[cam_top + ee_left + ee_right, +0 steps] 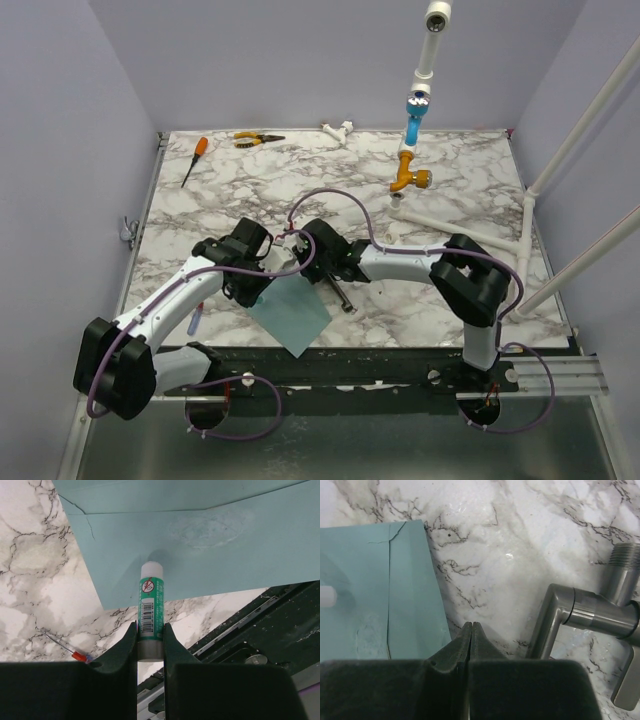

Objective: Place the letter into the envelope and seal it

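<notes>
Left hand [150, 630] is clamped on a green-labelled glue stick with a white tip [151, 600]. The tip is over the flat teal paper envelope [210, 545]. That's lying on the white marble desk [450, 200], at 6 o'clock from both hands in the top view. Right hand [471, 627] has its 2 fingers pressed together, holding nothing, and there's a grey metal pipe fitting [590, 615] at its 3 o'clock.

The white marble counter [450, 210] with grey lines has an orange-handled screwdriver [194, 160] and yellow-handled pliers [258, 139] near its far edge. A small white plastic pipe piece [338, 130] lies near the pliers. An orange tap [411, 180] sits at the bottom of a blue and white pipe [418, 100]. A bent grey metal pipe piece [580, 612] lies on the counter. A green glue stick [151, 607] has a white tip and a barcode.
</notes>
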`<act>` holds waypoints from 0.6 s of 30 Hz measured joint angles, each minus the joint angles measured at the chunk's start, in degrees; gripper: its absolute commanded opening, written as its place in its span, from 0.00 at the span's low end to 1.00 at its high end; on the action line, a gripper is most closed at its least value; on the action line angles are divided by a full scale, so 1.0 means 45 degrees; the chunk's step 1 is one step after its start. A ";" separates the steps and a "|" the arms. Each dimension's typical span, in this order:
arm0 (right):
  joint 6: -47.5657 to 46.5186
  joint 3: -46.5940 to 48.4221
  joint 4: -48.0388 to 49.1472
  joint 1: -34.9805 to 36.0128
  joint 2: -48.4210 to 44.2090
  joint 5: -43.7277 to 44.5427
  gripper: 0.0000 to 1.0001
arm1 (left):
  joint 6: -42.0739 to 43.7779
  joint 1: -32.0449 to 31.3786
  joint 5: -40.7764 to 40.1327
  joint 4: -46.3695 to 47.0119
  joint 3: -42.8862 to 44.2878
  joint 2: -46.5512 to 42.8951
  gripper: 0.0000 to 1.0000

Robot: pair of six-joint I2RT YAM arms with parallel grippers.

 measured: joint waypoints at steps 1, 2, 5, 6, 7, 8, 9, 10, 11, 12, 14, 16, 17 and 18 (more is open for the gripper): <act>0.0058 -0.0049 0.0087 0.0000 -0.0029 -0.0185 0.01 | 0.0010 0.0000 -0.0005 0.0039 -0.0034 0.0000 0.00; 0.0112 -0.0146 0.0160 0.0000 -0.0097 -0.0364 0.01 | 0.0029 0.0000 -0.0005 0.0058 -0.0068 0.0000 0.00; 0.0398 -0.0442 0.0175 0.0000 -0.0393 -0.0918 0.01 | 0.0073 0.0000 -0.0005 0.0112 -0.0233 0.0000 0.00; 0.0515 -0.0491 0.0185 0.0000 -0.0486 -0.1112 0.01 | 0.0078 0.0000 -0.0005 0.0121 -0.0277 0.0000 0.00; 0.0602 -0.0539 0.0228 0.0000 -0.0568 -0.1287 0.01 | 0.0078 0.0005 -0.0005 0.0136 -0.0316 0.0000 0.00; 0.0704 -0.0583 0.0296 0.0000 -0.0656 -0.1486 0.01 | 0.0083 0.0019 -0.0005 0.0146 -0.0321 0.0000 0.00; 0.0874 -0.0646 0.0408 0.0000 -0.0758 -0.1681 0.01 | 0.0092 0.0034 0.0000 0.0160 -0.0321 0.0000 0.00; 0.0986 -0.0729 0.0481 -0.0019 -0.0850 -0.1880 0.01 | 0.0121 0.0078 0.0000 0.0155 -0.0321 -0.0019 0.00; 0.1127 -0.0835 0.0578 -0.0044 -0.0952 -0.2113 0.01 | 0.0131 0.0083 -0.0010 0.0151 -0.0321 -0.0034 0.00; 0.1239 -0.0928 0.0661 -0.0058 -0.1035 -0.2322 0.00 | 0.0160 0.0102 -0.0010 0.0146 -0.0325 -0.0039 0.00; 0.1549 -0.1122 0.1010 -0.0078 -0.1098 -0.2812 0.01 | 0.0219 0.0107 -0.0015 0.0146 -0.0379 -0.0039 0.00; 0.1763 -0.1277 0.1292 -0.0044 -0.1093 -0.3196 0.01 | 0.0267 0.0126 -0.0015 0.0165 -0.0495 -0.0034 0.00; 0.1875 -0.1355 0.1384 -0.0029 -0.1073 -0.3356 0.01 | 0.0277 0.0146 -0.0015 0.0165 -0.0539 -0.0034 0.00; 0.1967 -0.1394 0.1447 0.0019 -0.1044 -0.3521 0.01 | 0.0287 0.0160 -0.0019 0.0165 -0.0583 -0.0034 0.00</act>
